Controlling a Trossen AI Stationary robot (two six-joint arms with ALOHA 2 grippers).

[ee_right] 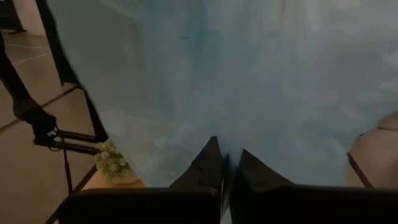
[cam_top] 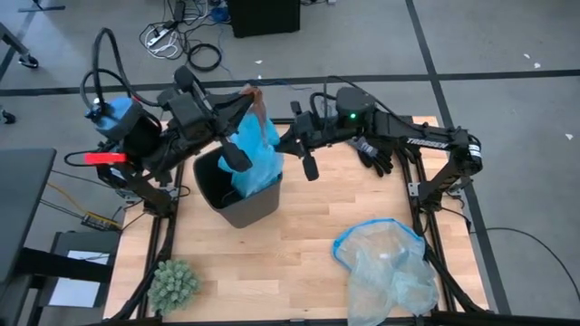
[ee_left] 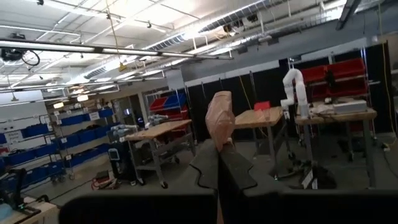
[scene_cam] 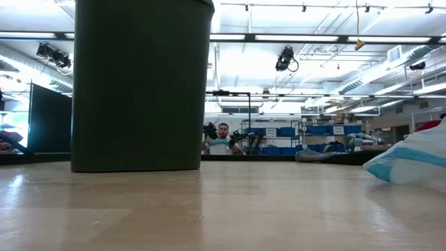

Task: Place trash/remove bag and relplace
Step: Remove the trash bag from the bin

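The dark bin (cam_top: 237, 201) stands on the table and looms in the low view (scene_cam: 143, 84). The sky-blue bag (cam_top: 256, 154) sits in it, its upper part pulled up above the rim. My right gripper (cam_top: 286, 141) is at the bag's right side, shut on the plastic, which fills the right wrist view (ee_right: 236, 81). My left gripper (cam_top: 251, 93) is above the bin's far side, shut on a crumpled brown paper wad (cam_top: 259, 107) of trash. No other trash shows. My left gripper pinches the brown paper wad near its upper end between the two fingers (ee_left: 233, 171). The wad sticks up past the fingertips, its lower part hanging down to the bag's raised upper part. My right gripper pinches the bag's upper edge on its right side (ee_right: 225, 149) between shut fingers (ee_right: 208, 168), coming from the table's right. The plastic spreads beyond the fingertips; the bag's lower part stays in the bin. How many layers are held does not show.
A paler, clearer plastic bag with a blue rim (cam_top: 385, 267) lies near the table's near right corner, also at the low view's right (scene_cam: 411, 160). A green spiky plant ball (cam_top: 174, 282) sits near the near left corner. A person (scene_cam: 221, 139) is far behind the table.
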